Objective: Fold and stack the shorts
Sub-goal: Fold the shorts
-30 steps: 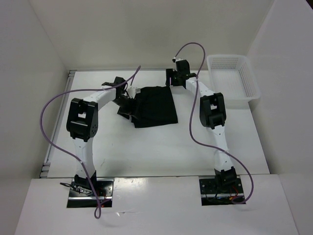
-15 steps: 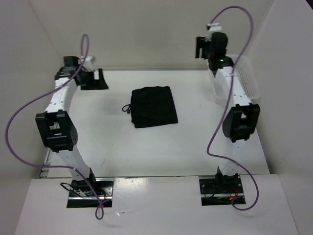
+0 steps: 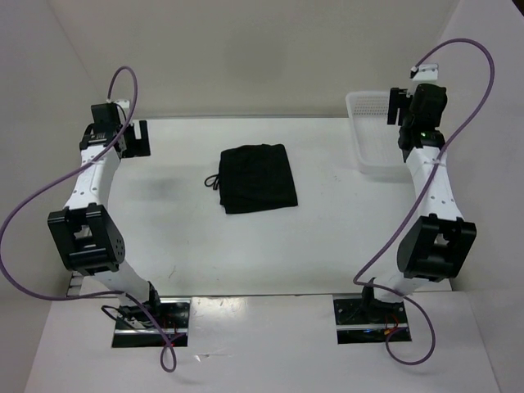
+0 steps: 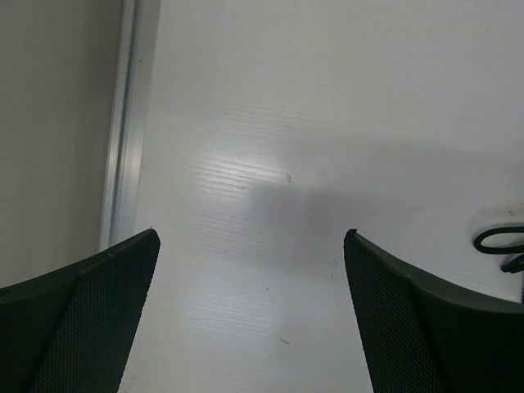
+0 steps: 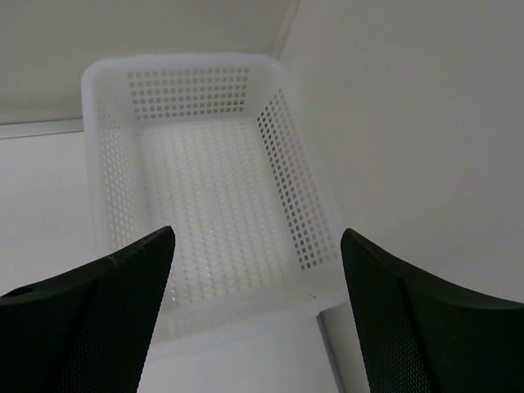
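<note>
Top view is the only one that gets the whole shorts [image 3: 258,178]: a tidy folded black rectangle lying flat near the middle of the counter [image 3: 327,237], a touch toward 12 o'clock, well apart from both arms. The drawstring [image 3: 213,182] loops out at its 9 o'clock edge. The left wrist cam only catches a bit of black cord at its 3 o'clock edge, and the left tool [image 4: 252,327] is spread wide over bare counter. The right wrist cam looks down into the white mesh basket [image 5: 110,180] at the 2 o'clock corner. The right tool [image 5: 255,319] is spread too, gripping nothing.
</note>
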